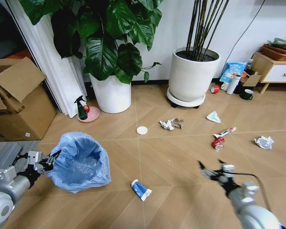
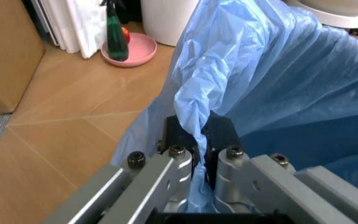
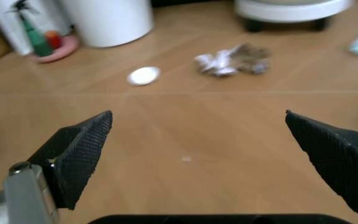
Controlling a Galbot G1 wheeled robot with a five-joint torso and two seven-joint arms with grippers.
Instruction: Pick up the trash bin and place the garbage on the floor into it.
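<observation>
The trash bin (image 1: pixel 81 162), lined with a crinkly light-blue bag (image 2: pixel 278 84), stands on the floor (image 1: pixel 176 162) at the left. My left gripper (image 1: pixel 51 160) is shut on its near-left rim, the bag pinched between the black fingers (image 2: pixel 219 133). My right gripper (image 1: pixel 209 171) hangs open over bare floor at the lower right, its fingers (image 3: pixel 82 149) wide apart. Garbage lies scattered: a blue-white wrapper (image 1: pixel 141 190) beside the bin, a white disc (image 1: pixel 142 130) (image 3: pixel 144 75), a crumpled paper wad (image 1: pixel 170 124) (image 3: pixel 232 60), a red-white wrapper (image 1: pixel 218 142), a white wad (image 1: pixel 264 141).
Two big white plant pots (image 1: pixel 113 93) (image 1: pixel 193 76) stand at the back wall. A green spray bottle on a pink dish (image 1: pixel 82 109) sits by the curtain. Cardboard boxes (image 1: pixel 19 105) are at the left; a low cabinet (image 1: pixel 276 69) with mugs is at the far right.
</observation>
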